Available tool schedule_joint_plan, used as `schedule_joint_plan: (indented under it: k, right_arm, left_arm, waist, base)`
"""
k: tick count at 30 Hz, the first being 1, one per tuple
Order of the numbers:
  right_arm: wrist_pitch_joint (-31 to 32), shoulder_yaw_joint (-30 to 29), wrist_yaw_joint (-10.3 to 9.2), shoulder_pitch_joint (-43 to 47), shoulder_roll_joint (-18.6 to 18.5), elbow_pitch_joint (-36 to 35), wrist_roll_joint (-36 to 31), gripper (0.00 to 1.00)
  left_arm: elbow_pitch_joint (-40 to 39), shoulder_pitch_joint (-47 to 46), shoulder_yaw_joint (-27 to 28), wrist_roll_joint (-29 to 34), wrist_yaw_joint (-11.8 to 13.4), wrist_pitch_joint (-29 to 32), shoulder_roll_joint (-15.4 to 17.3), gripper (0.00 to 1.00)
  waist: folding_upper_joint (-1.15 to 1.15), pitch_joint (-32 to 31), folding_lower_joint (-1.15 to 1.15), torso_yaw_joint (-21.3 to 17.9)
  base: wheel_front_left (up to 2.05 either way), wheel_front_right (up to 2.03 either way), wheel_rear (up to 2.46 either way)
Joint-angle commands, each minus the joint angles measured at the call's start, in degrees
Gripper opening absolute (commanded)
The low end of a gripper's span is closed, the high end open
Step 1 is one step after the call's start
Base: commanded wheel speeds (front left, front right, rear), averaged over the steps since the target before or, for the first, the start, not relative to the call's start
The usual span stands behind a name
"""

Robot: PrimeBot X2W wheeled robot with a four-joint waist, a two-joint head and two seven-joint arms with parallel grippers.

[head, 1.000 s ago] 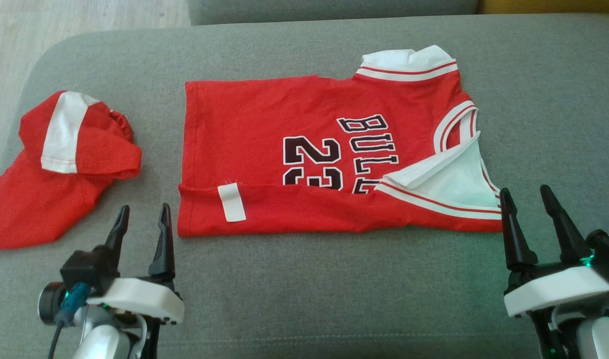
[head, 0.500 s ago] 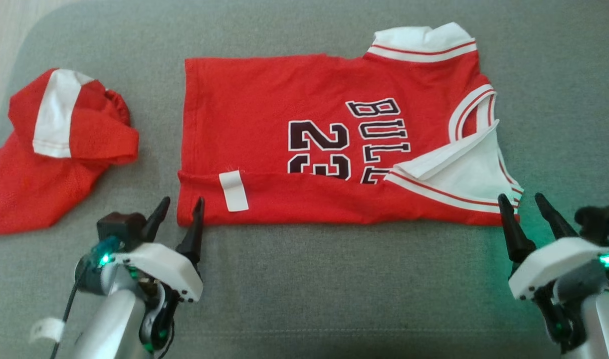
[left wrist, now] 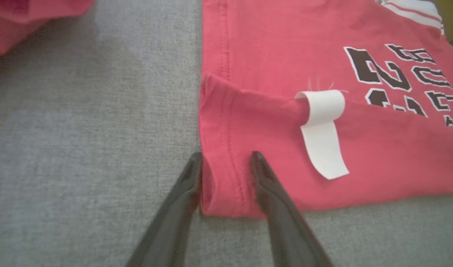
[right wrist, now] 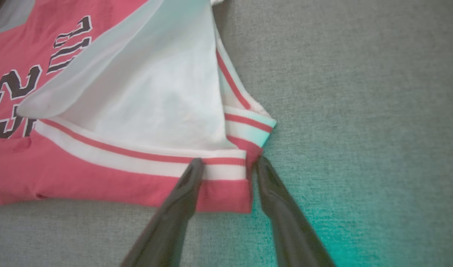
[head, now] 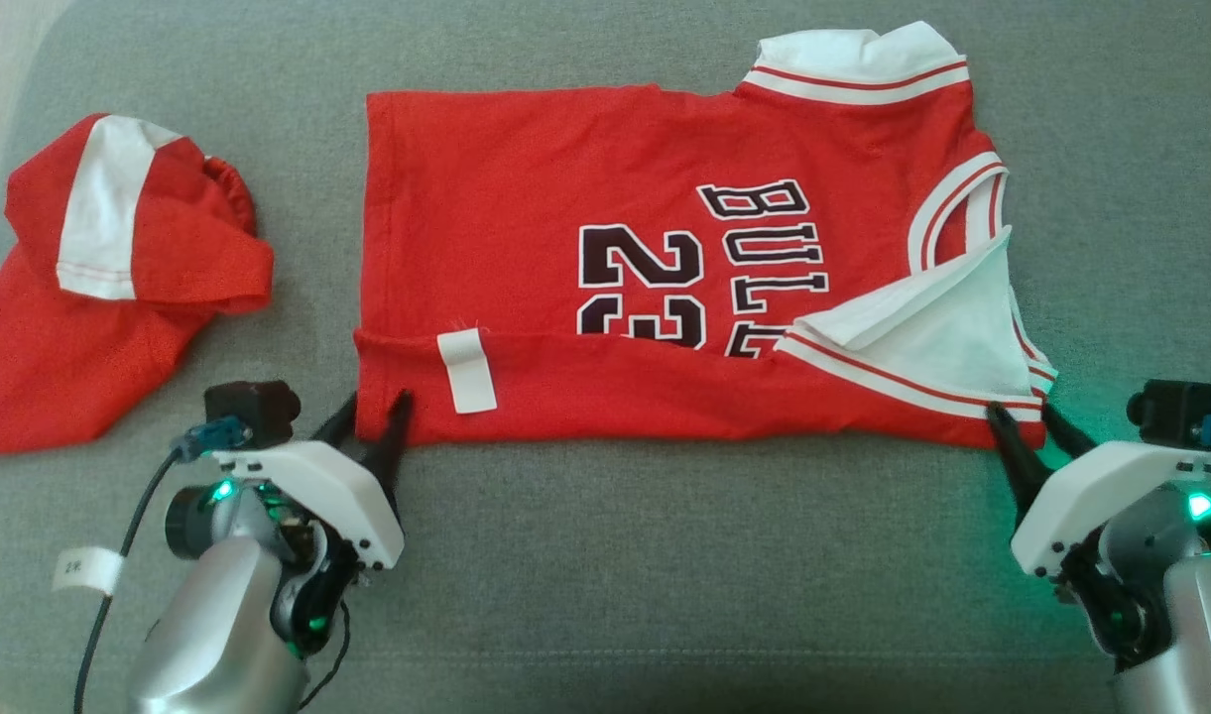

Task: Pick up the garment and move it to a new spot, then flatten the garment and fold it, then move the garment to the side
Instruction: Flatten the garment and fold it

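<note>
**Red jersey: corner grips at risk**

Left tool (head: pixel 372 412) and right tool (head: pixel 1020 412) both parted, straddling near corners. Risk: pinch catches one layer only, fold opens on lift. Red-and-white sleeveless basketball jersey (head: pixel 526 198) lies mid grey fabric cushion (head: pixel 665 575), near edge folded over, white lining showing at armhole.

The red jersey (head: pixel 526 198) with white trim lies flat before me on the grey cushion (head: pixel 665 595), collar right, near edge folded over.
</note>
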State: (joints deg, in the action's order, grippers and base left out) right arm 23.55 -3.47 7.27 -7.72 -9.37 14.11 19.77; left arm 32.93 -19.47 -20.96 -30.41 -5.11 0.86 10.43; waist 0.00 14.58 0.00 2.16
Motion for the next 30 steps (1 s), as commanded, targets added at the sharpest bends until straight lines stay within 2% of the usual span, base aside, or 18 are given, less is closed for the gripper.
schedule_joint_plan:
  k: [1,10,18,25,26,27,28,30]
  right_arm:
    - [0.66,1.05,0.22,-1.04,0.09,-1.68,0.89,0.00]
    - [-0.10,-2.44,0.22,5.36,2.68,-8.61,2.82,0.00]
    - [2.15,-6.02,0.22,15.75,5.69,-17.00,3.42,0.00]
    - [3.50,-6.82,0.22,20.49,6.38,-20.19,4.56,0.00]
    - [3.52,-6.93,0.22,20.94,6.42,-20.51,4.76,0.39]
    - [3.38,-7.02,0.22,21.25,6.44,-20.77,4.95,1.00]
    - [2.94,-6.96,0.22,21.44,6.45,-21.02,5.44,1.00]
    - [1.37,-6.53,0.22,21.49,6.46,-22.06,5.14,1.00]
  left_arm:
    - [-0.15,-0.86,0.80,-0.07,-0.30,0.69,1.12,0.00]
    - [-5.38,1.94,0.39,1.37,0.77,-1.42,3.67,0.00]
    - [-13.97,10.41,1.19,0.07,3.69,1.97,6.53,0.00]
    - [-19.13,15.93,1.52,-1.03,6.20,4.69,7.43,0.00]
    - [-19.54,16.45,1.42,-1.23,6.35,5.17,7.45,0.11]
    - [-20.07,16.74,1.57,-1.16,6.73,4.88,7.46,0.40]
    - [-20.35,16.95,1.58,-0.80,7.23,4.65,7.55,1.00]
    - [-20.92,17.42,1.67,-0.56,7.95,4.11,7.41,1.00]
  waist:
    - [0.00,-0.04,0.00,0.01]
    - [0.00,-2.01,0.00,0.25]
    - [0.00,-5.42,0.00,-0.59]
    - [0.00,-7.09,0.00,-0.90]
    - [0.00,-7.28,0.00,-0.91]
    - [0.00,-7.44,0.00,-0.93]
    - [0.00,-7.63,0.00,-0.92]
    - [0.00,-8.01,0.00,-0.95]
  base:
    - [0.00,0.00,0.00]
    - [0.00,0.00,0.00]
    - [0.00,0.00,0.00]
    - [0.00,0.00,0.00]
    - [0.00,0.00,0.00]
    - [0.00,0.00,0.00]
    - [0.00,0.00,0.00]
    - [0.00,0.00,0.00]
